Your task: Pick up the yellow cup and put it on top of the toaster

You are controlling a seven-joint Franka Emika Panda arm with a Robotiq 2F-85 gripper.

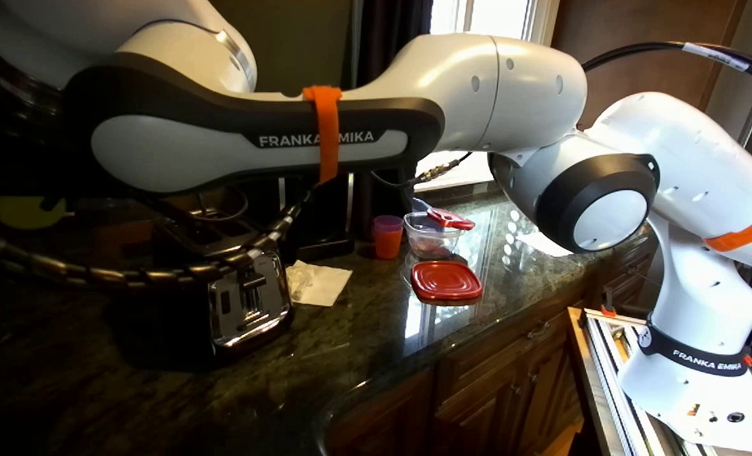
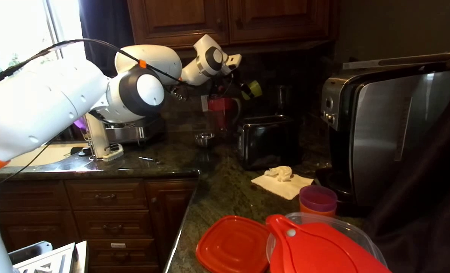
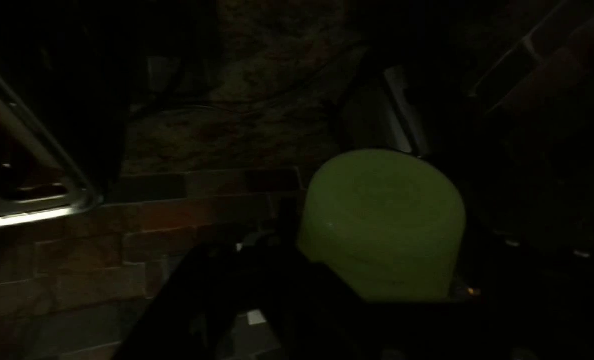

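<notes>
Hanging in mid-air, the cup (image 2: 257,89) sits in the grip of the claw (image 2: 250,90), fingers clamped on it, the whole thing tilted! Down on the tabletop (image 2: 228,197) stands the toaster (image 2: 268,142), apart from it; the wrist view is murky, but it shows a gap between the cup and the toaster's shiny corner, and the cup's round base is turned toward us. In both exterior views the arm (image 1: 382,136) reaches out over the tabletop. Close to the toaster lies a napkin (image 2: 282,189), a crumpled tissue (image 2: 280,173) on it. Next along, the coffee maker (image 2: 391,132), big and steel-sided, and near it a purple-and-orange stack (image 2: 319,201) of cups. Then it's the red lid (image 2: 234,244), lying flat, just beside the clear container (image 1: 432,244); something red (image 1: 450,219) rests across that container's rim, and what exactly, I cannot tell.
</notes>
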